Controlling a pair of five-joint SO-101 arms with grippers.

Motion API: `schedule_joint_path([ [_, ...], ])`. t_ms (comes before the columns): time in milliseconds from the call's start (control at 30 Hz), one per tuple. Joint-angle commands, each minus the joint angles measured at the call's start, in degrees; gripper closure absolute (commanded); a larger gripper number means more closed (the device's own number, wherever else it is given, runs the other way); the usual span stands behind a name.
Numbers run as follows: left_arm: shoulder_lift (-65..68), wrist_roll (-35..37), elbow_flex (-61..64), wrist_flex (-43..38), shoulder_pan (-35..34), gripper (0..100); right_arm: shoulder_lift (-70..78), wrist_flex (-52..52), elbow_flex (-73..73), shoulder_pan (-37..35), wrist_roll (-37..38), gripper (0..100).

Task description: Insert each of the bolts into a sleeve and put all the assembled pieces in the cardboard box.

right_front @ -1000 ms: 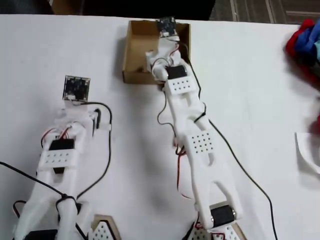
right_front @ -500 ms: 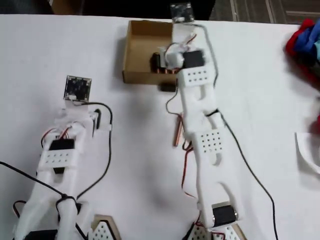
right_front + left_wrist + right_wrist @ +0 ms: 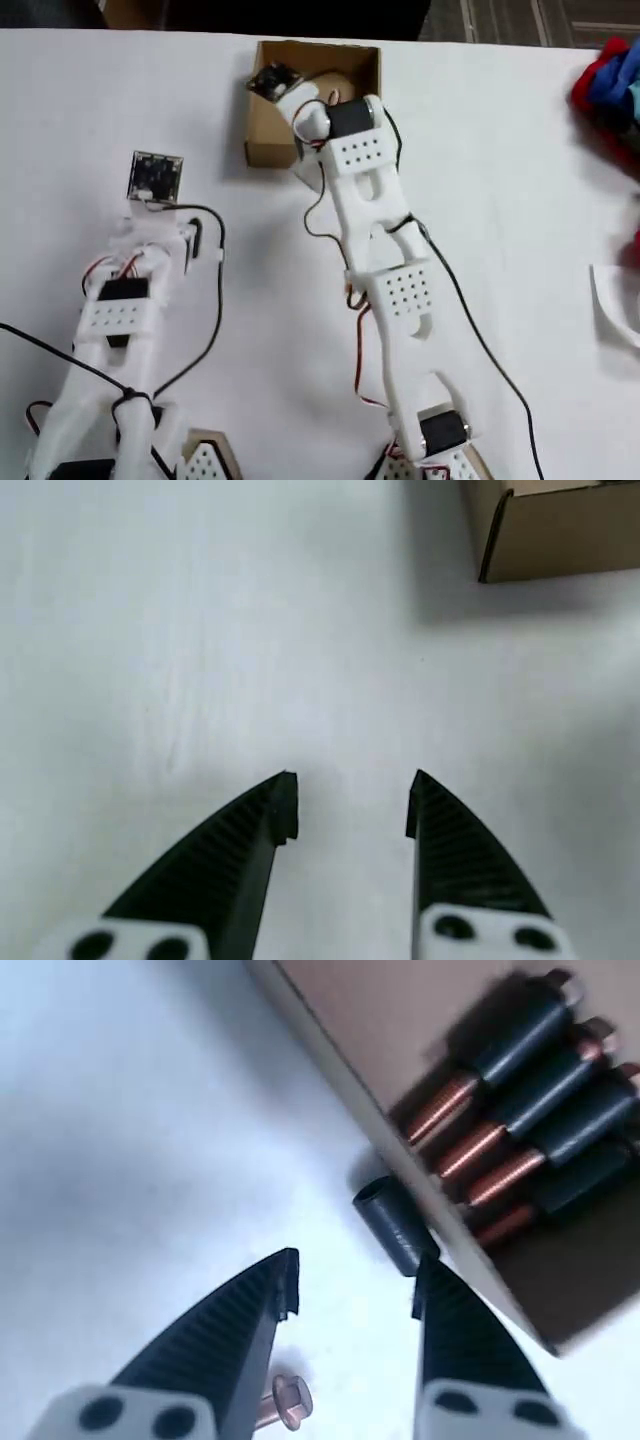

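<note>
The left arm stands in the lower left of the high view, over the white table. In its wrist view the left jaws are spread apart with nothing between them, and under them there is only bare table. A corner of the cardboard box shows farther off.

The right arm goes from the lower centre of the high view up to the cardboard box at the upper centre, and its end is at the box's left part. The right jaws are also spread and they hold nothing. Just in front of them a loose black sleeve lies on the table, against the outer wall of the box. A copper bolt lies on the table beside one jaw, which partly hides it. Inside the box at least four assembled pieces lie side by side, each a copper bolt in a black sleeve.
</note>
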Motion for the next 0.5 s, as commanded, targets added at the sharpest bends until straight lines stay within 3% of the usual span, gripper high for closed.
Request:
schedule_joint_path([
  [0,-1.76,-0.44,-0.48,-1.23,-0.70,80,0.13,0.31,0.00,1.27,0.70,80.8],
  [67,-1.76,-0.53,-0.48,-1.23,-0.70,80,0.31,0.13,0.00,2.15,1.76,80.0],
  [267,-1.76,-0.53,-0.48,-1.23,-0.70,80,0.75,-0.04,0.62,2.42,18.11,80.0],
  [467,-1.76,-0.53,-0.48,-1.32,-0.70,80,5.58,-0.13,0.00,2.42,25.41,80.0],
])
